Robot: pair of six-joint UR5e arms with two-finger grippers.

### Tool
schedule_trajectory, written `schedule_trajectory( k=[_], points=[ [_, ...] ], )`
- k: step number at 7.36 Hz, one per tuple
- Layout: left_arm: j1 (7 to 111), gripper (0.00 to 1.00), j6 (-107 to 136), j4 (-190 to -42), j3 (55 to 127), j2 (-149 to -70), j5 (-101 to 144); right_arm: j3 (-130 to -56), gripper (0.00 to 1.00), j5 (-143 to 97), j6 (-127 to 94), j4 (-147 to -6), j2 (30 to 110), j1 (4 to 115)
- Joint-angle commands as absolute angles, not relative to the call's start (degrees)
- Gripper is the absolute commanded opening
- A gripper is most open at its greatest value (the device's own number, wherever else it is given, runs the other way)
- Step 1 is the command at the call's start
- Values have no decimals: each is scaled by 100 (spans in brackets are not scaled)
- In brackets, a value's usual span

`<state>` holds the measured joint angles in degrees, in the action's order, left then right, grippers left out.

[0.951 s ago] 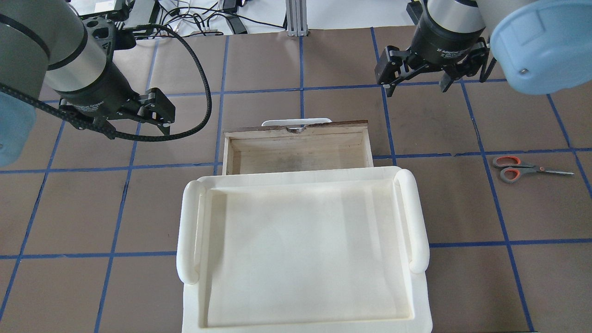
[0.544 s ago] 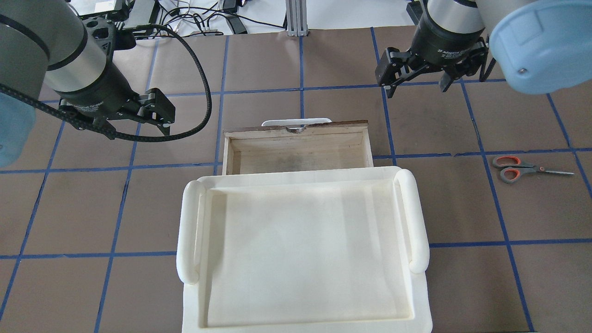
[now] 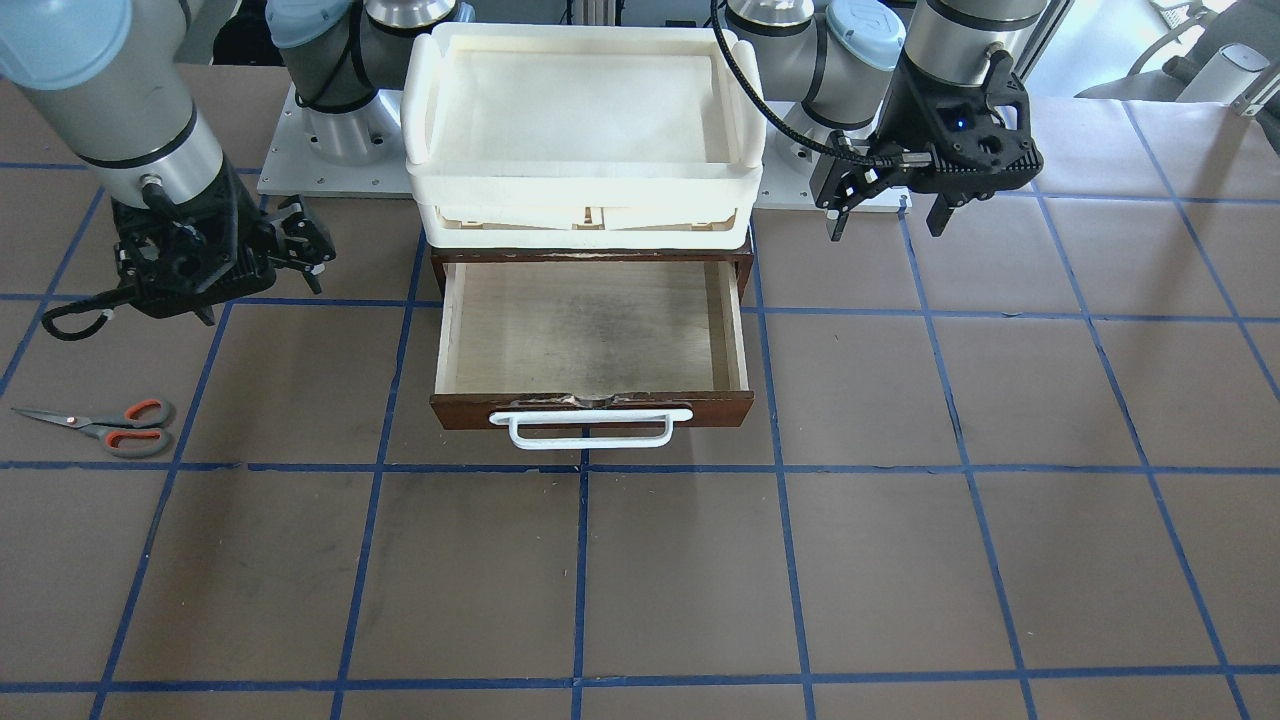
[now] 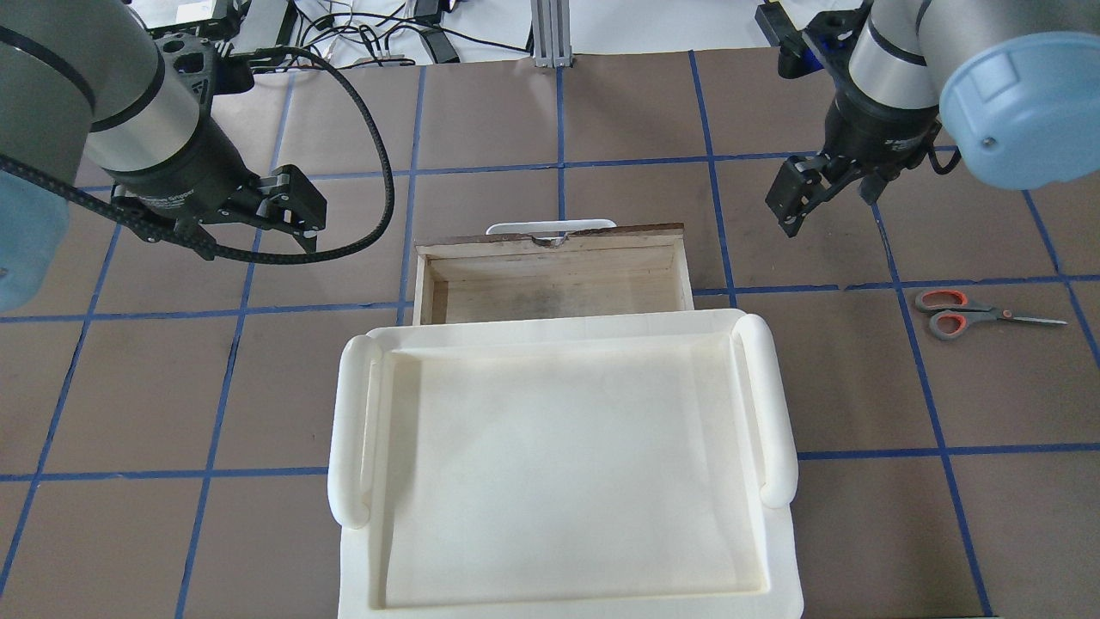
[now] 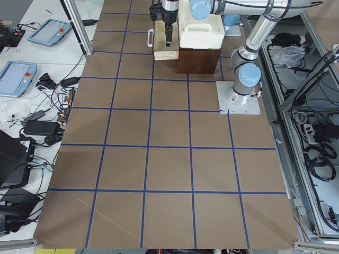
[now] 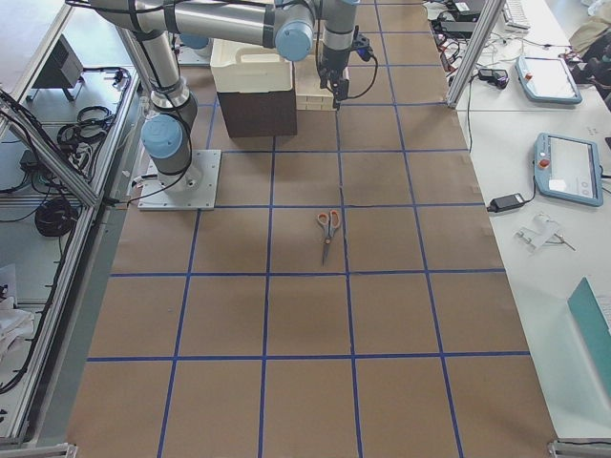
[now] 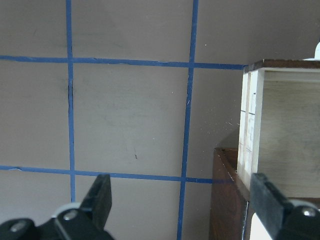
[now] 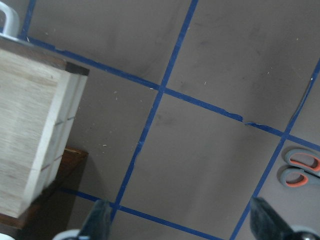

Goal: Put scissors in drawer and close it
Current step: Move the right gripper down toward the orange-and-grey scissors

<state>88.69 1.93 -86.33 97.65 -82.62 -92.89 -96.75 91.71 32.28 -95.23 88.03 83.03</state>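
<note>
The scissors (image 4: 980, 315) lie flat on the table at the right, grey handles with orange-red loops pointing left. They also show in the front view (image 3: 100, 425) and, handles only, at the right edge of the right wrist view (image 8: 299, 173). The drawer (image 4: 554, 243) is pulled open and empty, with its white bar handle (image 3: 590, 428) on the front. My right gripper (image 4: 827, 199) is open and empty, above the table between the drawer and the scissors. Its fingers (image 8: 264, 219) stand wide apart. My left gripper (image 4: 301, 211) is open and empty, left of the drawer.
A large cream plastic tray (image 4: 352, 413) sits on top of the dark-brown cabinet (image 3: 745, 262) that holds the drawer. Blue tape lines grid the brown table. Cables and tablets lie beyond the table's far edge.
My right gripper has turned and moved right and nearer, closer to the scissors. The left arm, the drawer and the scissors have not moved.
</note>
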Motion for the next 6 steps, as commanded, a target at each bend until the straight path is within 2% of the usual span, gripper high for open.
schedule_trajectory(
  k=[1,4,6],
  points=[
    [8877,100,193,-8640,9765,-8262,-9290,-10036,100,9210,5282,-9928,8737,7456],
    [8868,100,193,-8640,9765,-8253,-9316,-10860,99,9255,8042,-11543,8473,6612],
    [8868,100,185,-8640,9765,-8253,-9325,-11074,99,9115,10045,-12703,7862,5928]
  ],
)
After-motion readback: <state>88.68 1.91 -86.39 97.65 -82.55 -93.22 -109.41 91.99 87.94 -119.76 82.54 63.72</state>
